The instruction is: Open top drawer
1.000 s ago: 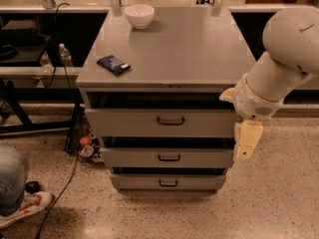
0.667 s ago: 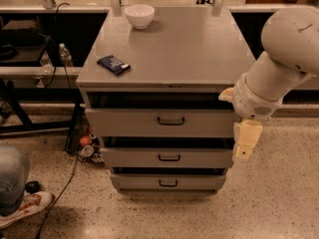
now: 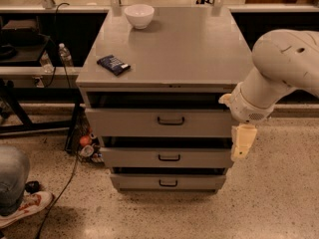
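a wide grey metal cabinet (image 3: pixel 189 49) with three drawers fills the middle of the camera view. the robot's thick white arm (image 3: pixel 279 68) reaches in from the picture's right edge. the top drawer (image 3: pixel 124 123), the widest and tallest grey metal front, sits directly under the cabinet top with a dark gap above it. it lies toward the picture's left of the gripper and slightly higher than its tip.

the cream two-finger gripper (image 3: pixel 242 142) hangs pointing down, just beside the cabinet's right edge, level with the gap below the top drawer. it is released, and nothing is seen in it.

the dark rectangular loop handle (image 3: pixel 171 120) sits at the centre of the drawer front, well apart from the gripper. take hold there. judge the drawer to be stiff, deep and fairly heavy. it will likely need a straight, steady pull, since an off-centre tug could bind it. the thin bar may be slippery.
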Tool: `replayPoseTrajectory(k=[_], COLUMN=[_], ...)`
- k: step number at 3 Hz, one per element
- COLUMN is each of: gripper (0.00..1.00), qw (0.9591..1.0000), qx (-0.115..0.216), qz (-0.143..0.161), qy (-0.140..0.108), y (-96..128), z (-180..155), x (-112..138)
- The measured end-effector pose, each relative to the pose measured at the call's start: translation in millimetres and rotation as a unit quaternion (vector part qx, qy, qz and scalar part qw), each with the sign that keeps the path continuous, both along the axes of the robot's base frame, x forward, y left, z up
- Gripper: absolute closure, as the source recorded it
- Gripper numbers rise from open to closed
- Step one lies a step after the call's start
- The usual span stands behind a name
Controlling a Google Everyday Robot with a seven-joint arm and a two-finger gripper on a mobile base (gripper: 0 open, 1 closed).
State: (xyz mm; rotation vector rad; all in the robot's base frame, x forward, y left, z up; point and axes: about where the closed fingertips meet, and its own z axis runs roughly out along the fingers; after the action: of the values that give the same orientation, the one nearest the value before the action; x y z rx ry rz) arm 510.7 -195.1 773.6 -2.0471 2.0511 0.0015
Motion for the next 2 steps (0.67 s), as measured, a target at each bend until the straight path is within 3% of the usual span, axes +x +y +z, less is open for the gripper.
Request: replayPoseTrajectory(k=[2], gripper=[0.0], qw=[0.9994], qx=[0.013], qz=[-0.014], qy=[-0.03], y=[-12], z=[-49], x=[36])
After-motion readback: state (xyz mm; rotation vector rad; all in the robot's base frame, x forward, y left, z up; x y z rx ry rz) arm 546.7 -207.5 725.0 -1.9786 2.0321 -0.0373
